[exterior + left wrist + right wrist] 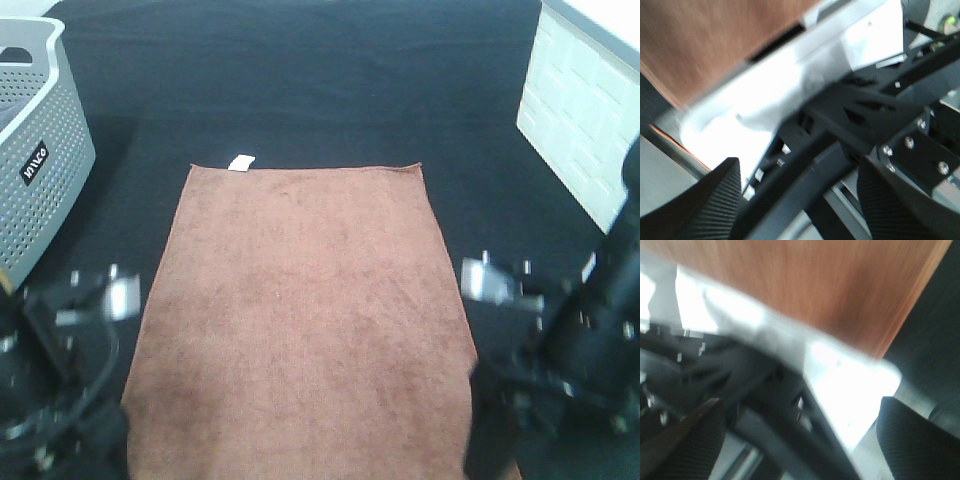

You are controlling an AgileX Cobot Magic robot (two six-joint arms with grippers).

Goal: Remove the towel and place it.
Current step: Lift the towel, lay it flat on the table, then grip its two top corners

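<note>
Towel (300,330) lies spread flat on the black table cover (320,90), reddish-brown, terry face up. Its long axis runs straight from the robot's side out twd the far end, short edges crosswise. The far hem is straight, w/ a small white tag (240,162) at the far-left corner poking out onto the black. The near end runs off the bottom of the high view, so I can't see that hem. Both long edges look straight, and the towel reads wider nr the robot.

Room to move: a broad stretch of bare black cover beyond the far hem, plus a strip down each long side. A grey basket (40,150) w/ perforated walls stands at the far left, apart from the towel. A white panel (575,110) w/ a brick pattern is on the right, well apart too.

Left gripper (800,170) sits just beside the towel's left long edge nr the robot, blurred in the high view. Its fingers (715,200) are spread wide and grip nothing. Right gripper (802,407) sits just beside the right long edge, abt level w/ the other, and its fingers (920,435) are also spread wide, pinching nothing. Both wrist views are smeared: brown cloth along one side, then bright metal and dark arm parts I can't make out
</note>
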